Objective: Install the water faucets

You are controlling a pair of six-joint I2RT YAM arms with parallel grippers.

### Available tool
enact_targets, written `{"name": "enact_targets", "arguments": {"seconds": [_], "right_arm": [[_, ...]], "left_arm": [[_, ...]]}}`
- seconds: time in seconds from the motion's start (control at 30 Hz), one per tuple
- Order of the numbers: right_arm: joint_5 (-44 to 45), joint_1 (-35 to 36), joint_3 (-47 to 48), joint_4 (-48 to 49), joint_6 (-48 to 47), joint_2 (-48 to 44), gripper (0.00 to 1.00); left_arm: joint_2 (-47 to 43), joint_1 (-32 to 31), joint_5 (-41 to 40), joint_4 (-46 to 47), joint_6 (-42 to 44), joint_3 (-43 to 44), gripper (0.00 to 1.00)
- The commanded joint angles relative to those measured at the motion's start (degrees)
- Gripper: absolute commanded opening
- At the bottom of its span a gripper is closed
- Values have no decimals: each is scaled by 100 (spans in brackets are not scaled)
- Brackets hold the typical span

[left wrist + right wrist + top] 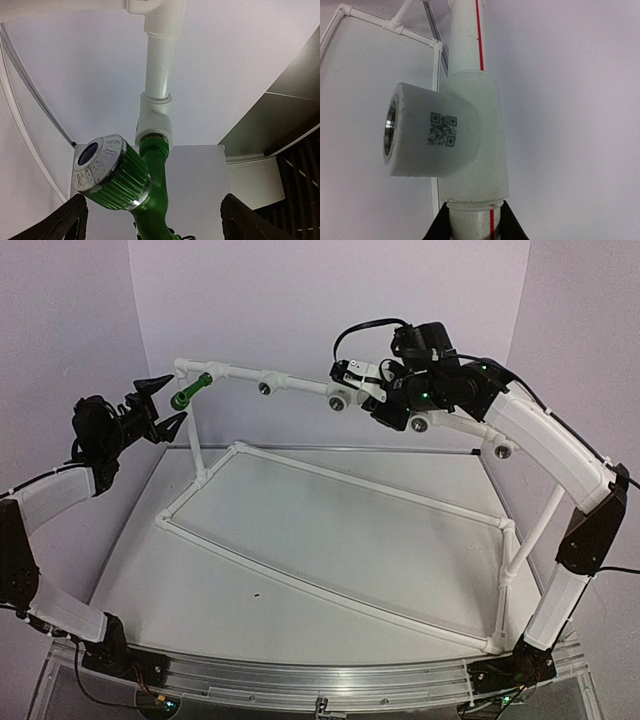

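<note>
With left fingers (pixel 65 222) apart either side of the faucet (pixel 127 182), its stem already in the leftmost fitting (pixel 155 120), close squarely on the green cap and twist without levering. With right fingers (pixel 437 229) clamped on the pipe (pixel 470 222), brace against the turn.

Only clear label: black QR code (pixel 442 129), printed on the side of a white tee fitting (pixel 470 150), on its branch socket (right wrist view). Thin red stripe runs lengthwise along the pipe (pixel 467 35) above & below that tee. Green faucet (pixel 155 165): raised chars around its silver cap (pixel 97 162), too blurred to read.
</note>
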Motion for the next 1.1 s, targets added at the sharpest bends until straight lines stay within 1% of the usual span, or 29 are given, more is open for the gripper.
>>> {"name": "enact_targets", "arguments": {"seconds": [0.0,0.13,0.37,0.57,0.73,0.83,1.03,1.07], "right_arm": [[-62,84,-73,-109,683,-63,0],[-31,85,-78,-109,665,-64,0],[-38,85,-47,-106,675,-34,0],[-37,86,-29,-108,699,-28,0],[-32,91,-35,-109,709,-45,0],[-28,86,-50,-107,711,-55,0],[-28,91,-82,-108,711,-82,0],[-29,95,-85,-107,710,-81,0]], "left_arm": [[303,17,200,863,-358,382,90],[520,15,224,1070,-485,455,86],[602,-42,293,940,-261,576,75],[660,-140,316,882,-129,642,71],[701,-174,369,587,154,806,54],[694,-208,386,336,443,941,42],[676,-248,389,-236,1070,1182,29],[675,-245,381,-322,1212,1206,28]]}}
